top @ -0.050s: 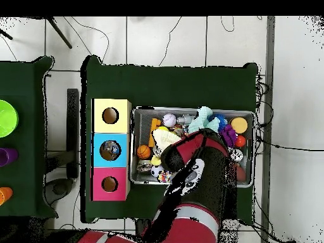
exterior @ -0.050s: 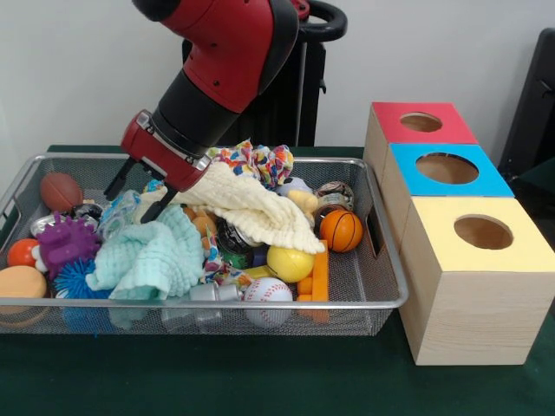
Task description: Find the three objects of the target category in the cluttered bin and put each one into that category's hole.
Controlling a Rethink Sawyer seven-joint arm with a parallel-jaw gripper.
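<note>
Now, gripper (front view): gripper (exterior @ -0.050s: 130, 204) hangs over the left part of the mesh bin (exterior @ -0.050s: 381, 302), fingers spread apart, nothing between them, tips just above the mint cloth (exterior @ -0.050s: 149, 256).
Targets (front view): category is not marked; ball-like candidates are the basketball (exterior @ -0.050s: 341, 230) at right, the yellow ball (exterior @ -0.050s: 290, 263) and the baseball (exterior @ -0.050s: 267, 290) near the front rim. All lie in the bin, none at a hole.
Holes (front view): red box (exterior @ -0.050s: 386, 117), blue box (exterior @ -0.050s: 408, 178) and yellow box (exterior @ -0.050s: 438, 286) stand in a row right of the bin.
Risk 1 (front view): a descent here likely pinches the mint cloth or the cream cloth (exterior @ -0.050s: 260, 212) and drags clutter up with it.
Risk 2 (front view): round balls may squirt out of the closing fingers.
Overhead view, arm: arm (top @ -0.050s: 202, 168) covers the bin's middle; fingers hidden.
Overhead view, hole: blue box's hole (top @ -0.050s: 110, 150) shows something patterned inside; unclear what.
Risk 3 (overhead view): cloths hide items, so a target may be missed.
</note>
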